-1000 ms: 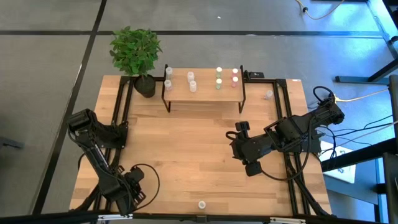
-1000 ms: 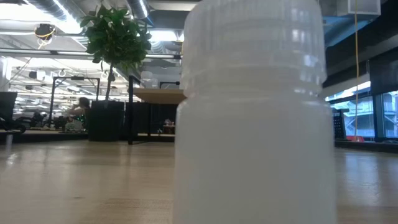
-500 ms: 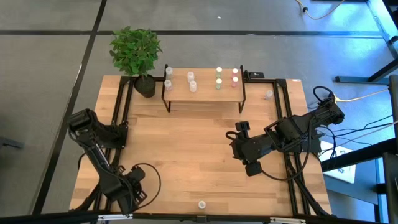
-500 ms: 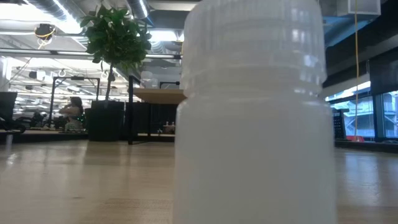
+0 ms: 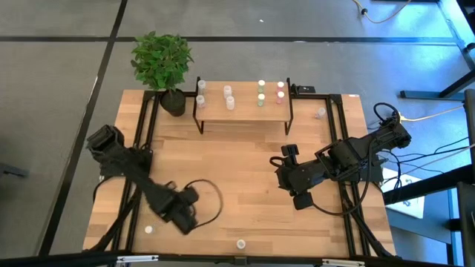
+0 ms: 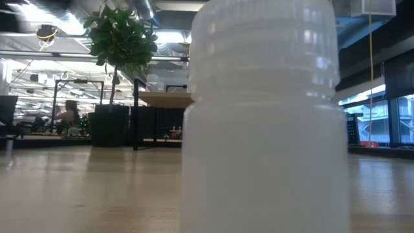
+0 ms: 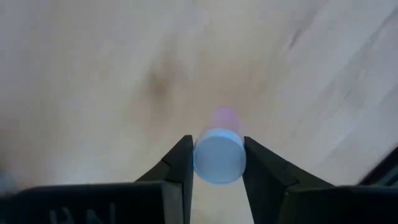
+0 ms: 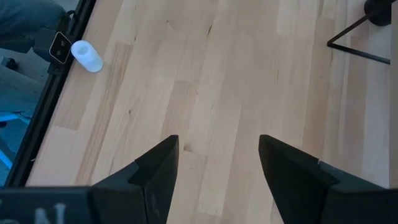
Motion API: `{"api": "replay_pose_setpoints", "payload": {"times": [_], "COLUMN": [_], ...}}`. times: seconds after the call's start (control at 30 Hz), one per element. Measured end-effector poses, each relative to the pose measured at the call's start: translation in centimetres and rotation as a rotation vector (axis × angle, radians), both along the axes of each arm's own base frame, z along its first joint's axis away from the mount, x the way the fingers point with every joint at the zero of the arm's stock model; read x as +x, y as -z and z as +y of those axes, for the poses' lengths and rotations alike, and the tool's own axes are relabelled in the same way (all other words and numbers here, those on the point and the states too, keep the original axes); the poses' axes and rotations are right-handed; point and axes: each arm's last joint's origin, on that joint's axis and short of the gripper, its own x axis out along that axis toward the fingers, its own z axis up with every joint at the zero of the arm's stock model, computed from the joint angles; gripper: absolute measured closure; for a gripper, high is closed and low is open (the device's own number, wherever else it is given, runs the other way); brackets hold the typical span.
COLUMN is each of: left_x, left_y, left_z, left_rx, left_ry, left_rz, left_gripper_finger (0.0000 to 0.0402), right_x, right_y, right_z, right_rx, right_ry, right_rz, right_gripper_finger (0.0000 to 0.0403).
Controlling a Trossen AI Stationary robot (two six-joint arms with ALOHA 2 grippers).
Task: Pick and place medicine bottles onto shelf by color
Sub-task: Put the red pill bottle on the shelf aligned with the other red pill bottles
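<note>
My left gripper (image 5: 182, 216) hangs over the table's near left part, shut on a small medicine bottle (image 7: 219, 155) whose whitish round end faces the wrist camera, with pink showing at its other end. My right gripper (image 8: 217, 163) stands open above the table's right middle (image 5: 289, 159), holding nothing. The shelf (image 5: 243, 108) at the far edge carries white-capped bottles (image 5: 261, 99), some with green or pink bodies, standing on their bases. Loose bottles rest on the tabletop at the near left (image 5: 148, 230) and at the near edge (image 5: 240, 243); another lies on its side at the far right (image 8: 87, 56). My left gripper pinches the bottle's round side wall (image 7: 200, 159) between its two fingers (image 7: 180, 165), one on each side. The fingers come from above and point down. The bottle is lifted clear of the tabletop, its whitish end toward the wrist and its pink end away from it.
A potted plant (image 5: 162, 63) stands at the far left corner beside the shelf. The near-edge bottle (image 6: 265, 129) fills most of the low view. Black frame rails (image 5: 141, 133) run along the table's left and right sides. Bare wood lies between the two arms.
My left gripper has swung from the table's near left corner toward the right and risen, rolling about its own axis. A small white bottle now shows on the table where the gripper stood.
</note>
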Motion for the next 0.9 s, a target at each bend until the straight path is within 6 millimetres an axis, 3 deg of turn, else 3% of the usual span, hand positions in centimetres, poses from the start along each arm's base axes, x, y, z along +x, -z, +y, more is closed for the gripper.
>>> {"api": "replay_pose_setpoints", "payload": {"times": [0.27, 0.53, 0.73, 0.9], "left_x": [5.6, 9.5, 10.5, 11.9], "left_y": [-2.6, -3.3, -3.5, -2.0], "left_z": [6.3, 11.9, 14.2, 15.2], "left_rx": [0.122, 0.151, 0.206, 0.24], "left_ry": [0.199, 0.322, 0.357, 0.4], "left_rz": [-0.105, -0.245, -0.287, -0.278], "left_gripper_finger": [0.0309, 0.0308, 0.0308, 0.0308], "right_x": [0.0, 0.0, 0.1, 0.1], "right_y": [0.0, 0.0, -0.1, -0.1], "right_z": [0.0, 0.0, -0.2, -0.5], "right_rx": [0.001, -0.003, -0.06, -0.127], "right_ry": [0.003, 0.009, 0.046, 0.089], "right_rz": [-0.001, -0.003, -0.033, -0.068], "right_gripper_finger": [0.0179, 0.0179, 0.0179, 0.0179]}}
